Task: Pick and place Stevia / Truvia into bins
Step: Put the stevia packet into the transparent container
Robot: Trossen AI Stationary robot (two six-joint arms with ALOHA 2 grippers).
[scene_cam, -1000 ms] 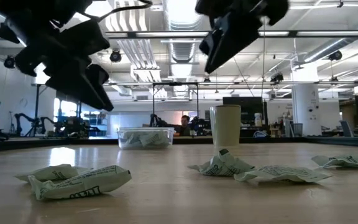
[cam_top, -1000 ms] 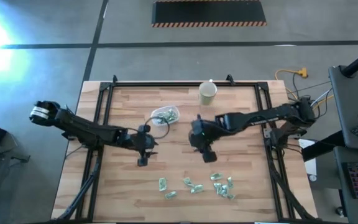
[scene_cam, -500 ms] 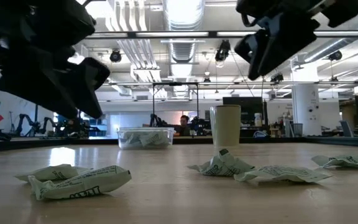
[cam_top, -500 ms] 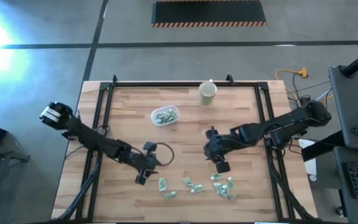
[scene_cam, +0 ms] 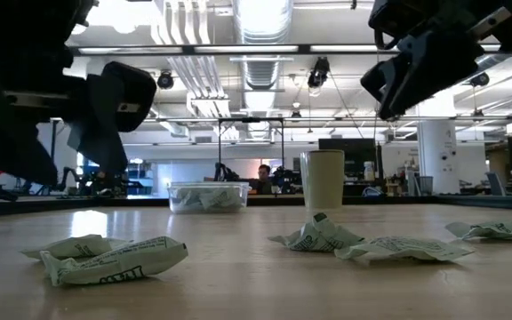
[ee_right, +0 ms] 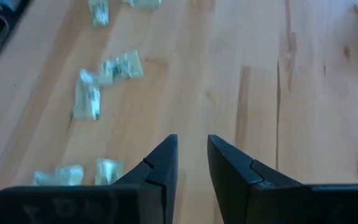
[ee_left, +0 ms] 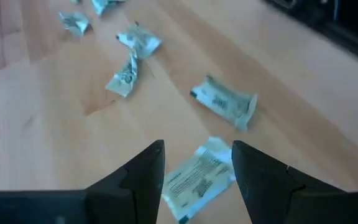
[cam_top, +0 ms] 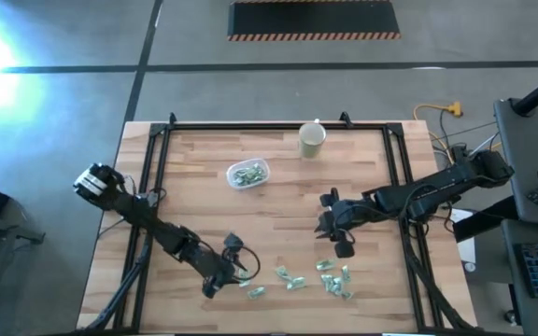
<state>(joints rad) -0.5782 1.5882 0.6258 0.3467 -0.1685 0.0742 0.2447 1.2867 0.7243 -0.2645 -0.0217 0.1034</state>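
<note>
Several pale green and white Stevia sachets (cam_top: 292, 278) lie loose on the wood near the table's near edge. My left gripper (cam_top: 220, 283) hangs low at the left end of this scatter, open. In its wrist view one sachet (ee_left: 201, 177) lies flat on the wood just beyond and between the fingers (ee_left: 197, 149), untouched. My right gripper (cam_top: 344, 248) hovers above the scatter's right part, its fingers (ee_right: 192, 146) a narrow gap apart with only bare wood between them. The clear bin (cam_top: 248, 174) at the far middle holds several sachets.
A beige cup (cam_top: 312, 140) stands at the far edge, right of the bin (scene_cam: 207, 196). Black frame rails (cam_top: 157, 159) run along the table's left, right and far sides. Bare wood lies between the bin and the sachets (scene_cam: 114, 258).
My left gripper has swung from the table's middle toward the near edge and sunk down over the leftmost sachets. My right gripper has drawn back from the middle toward the right and near edges, above the right sachets. The sachets, bin and cup have stayed put.
</note>
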